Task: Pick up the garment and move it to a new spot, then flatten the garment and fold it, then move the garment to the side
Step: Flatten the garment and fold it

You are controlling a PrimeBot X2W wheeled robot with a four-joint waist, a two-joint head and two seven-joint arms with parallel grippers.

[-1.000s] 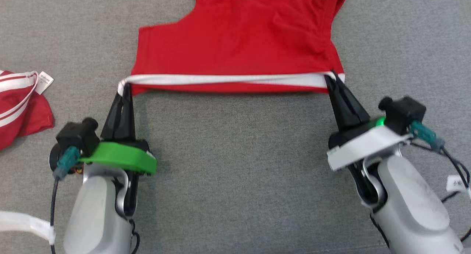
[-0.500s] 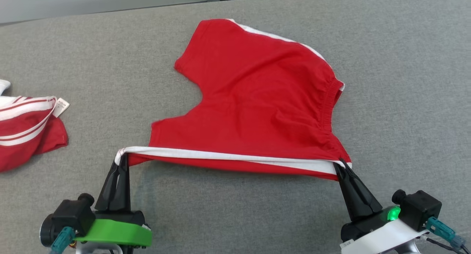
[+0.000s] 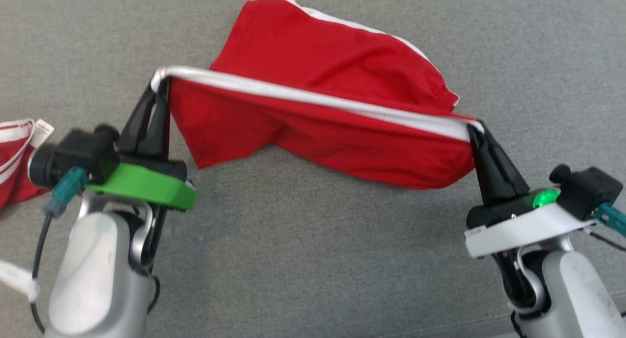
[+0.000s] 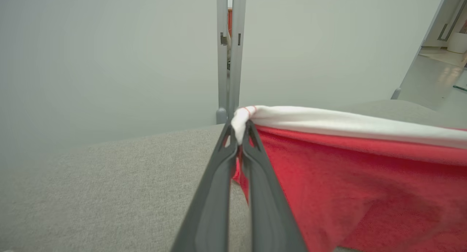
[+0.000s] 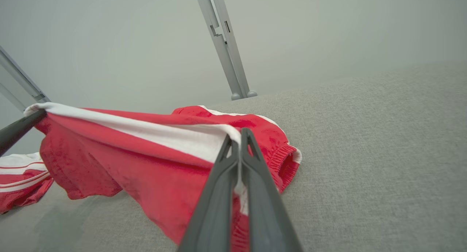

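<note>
Garment (image 3: 318,137) is up off the grey table (image 3: 313,269) along its white-striped edge, far half lying down, left gripper (image 3: 160,86) and right gripper (image 3: 477,128) each clamped on a corner; I read mid-fold, next I carry that edge across and lay it flat

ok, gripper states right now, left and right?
Left gripper: shut on the white-striped edge of the red shorts.
Right gripper: shut on the same striped edge, other end.
</note>
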